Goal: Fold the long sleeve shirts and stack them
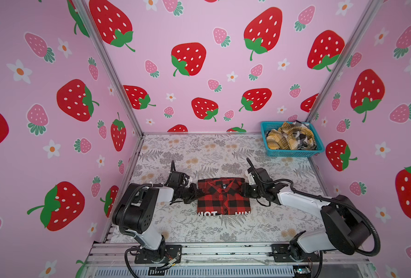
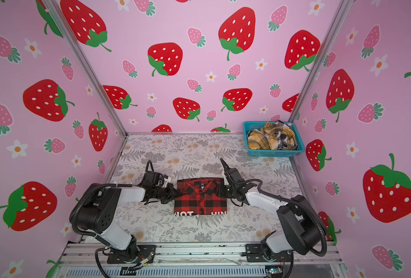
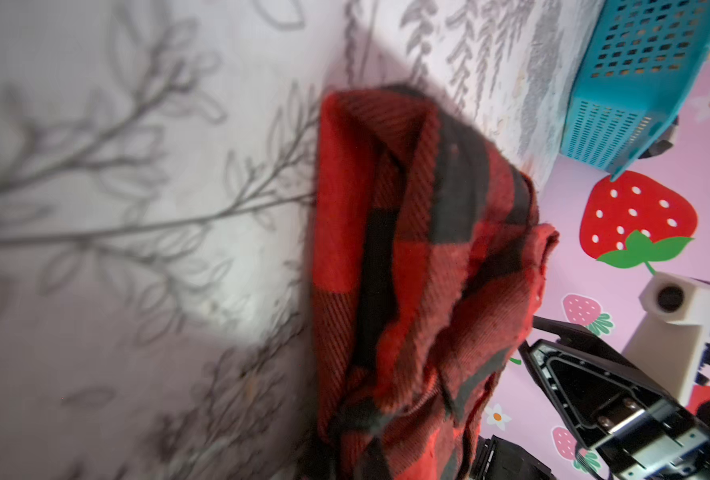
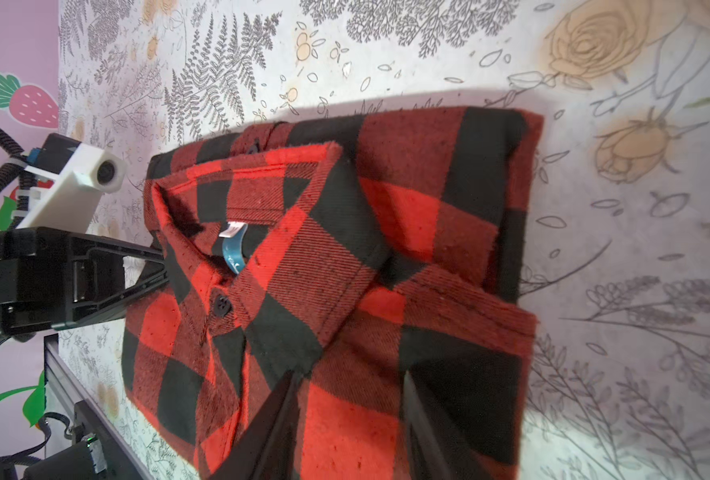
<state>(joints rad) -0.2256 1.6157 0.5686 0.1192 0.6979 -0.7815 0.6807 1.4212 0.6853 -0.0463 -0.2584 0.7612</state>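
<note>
Red shirt (image 1: 223,199) lies folded, collar up, on the table (image 1: 199,154), directly between the two claws.

Left claw (image 1: 196,192): clenched on the shirt's edge, beside the collar. The right wrist view shows its fingers (image 4: 153,266) meeting at that edge.

Right claw (image 1: 243,190): jaws parted, both fingers (image 4: 278,415) lying over the opposite edge. Probably not gripping, but the tips are blurred.

Basket (image 1: 293,154) sits well beyond the right claw, in the far corner. It holds the yellow shirt (image 1: 281,139) and black-white shirt (image 1: 303,138), both crumpled and unfolded.

Judgement: the first fold looks done, and the step in hand is moving or squaring the bundle.
- The right claw should catch every layer before any lift.
- Raise both sides together and level, or the fold opens.
- Keep the pull gentle; the soft cloth will sag between the claws.

Hard to see:
- The left wrist view is blurred, cloth bunched against the lens, own fingers not visible.
- How many layers the left claw has taken cannot be told.
- The white lettering at the hem is half tucked under.
</note>
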